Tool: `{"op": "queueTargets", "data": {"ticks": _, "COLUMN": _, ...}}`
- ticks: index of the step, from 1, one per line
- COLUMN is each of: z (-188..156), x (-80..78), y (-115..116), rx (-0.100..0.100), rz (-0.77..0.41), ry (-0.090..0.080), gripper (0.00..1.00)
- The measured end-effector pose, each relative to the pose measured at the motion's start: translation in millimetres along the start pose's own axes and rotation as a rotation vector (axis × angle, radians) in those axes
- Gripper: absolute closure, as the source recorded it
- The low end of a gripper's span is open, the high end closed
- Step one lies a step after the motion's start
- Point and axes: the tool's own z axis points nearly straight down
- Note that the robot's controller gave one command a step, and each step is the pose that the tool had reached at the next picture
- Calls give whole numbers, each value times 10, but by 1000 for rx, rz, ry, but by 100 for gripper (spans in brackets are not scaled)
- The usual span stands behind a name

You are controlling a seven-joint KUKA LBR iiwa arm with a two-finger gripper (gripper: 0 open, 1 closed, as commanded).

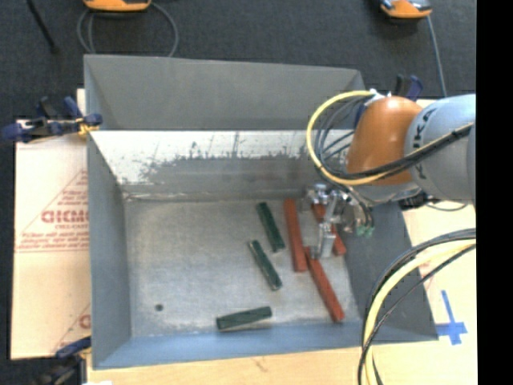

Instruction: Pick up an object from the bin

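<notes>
Grey metal bin (104, 239). Front green bar (244, 319) lies flat near front wall. Middle green bar (264, 265) and upper green bar (270, 226) slant mid-floor. Long red bar (294, 235) just right of them, lower red bar (325, 289) beyond. Hand (327, 243) low over red bars, right side; spread or pinching, cannot tell.

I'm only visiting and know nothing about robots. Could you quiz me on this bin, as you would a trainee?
1. How many dark green sticks lie in the bin?
2. True or false: the gripper hangs over the bin's left side.
3. Which lies nearest the gripper? A) a red stick B) the green stick by the front wall C) a yellow ball
Key: 1) three; 2) false; 3) A.
</notes>
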Motion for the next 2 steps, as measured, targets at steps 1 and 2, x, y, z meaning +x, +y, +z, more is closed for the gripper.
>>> {"op": "queueTargets", "data": {"ticks": 1, "z": -117, "x": 778, "y": -341, "rx": 0, "rz": -219, "ry": 10, "gripper": 0}}
{"op": "queueTargets", "data": {"ticks": 2, "z": 9, "x": 863, "y": 414, "rx": -5, "rz": -777, "ry": 5, "gripper": 0}}
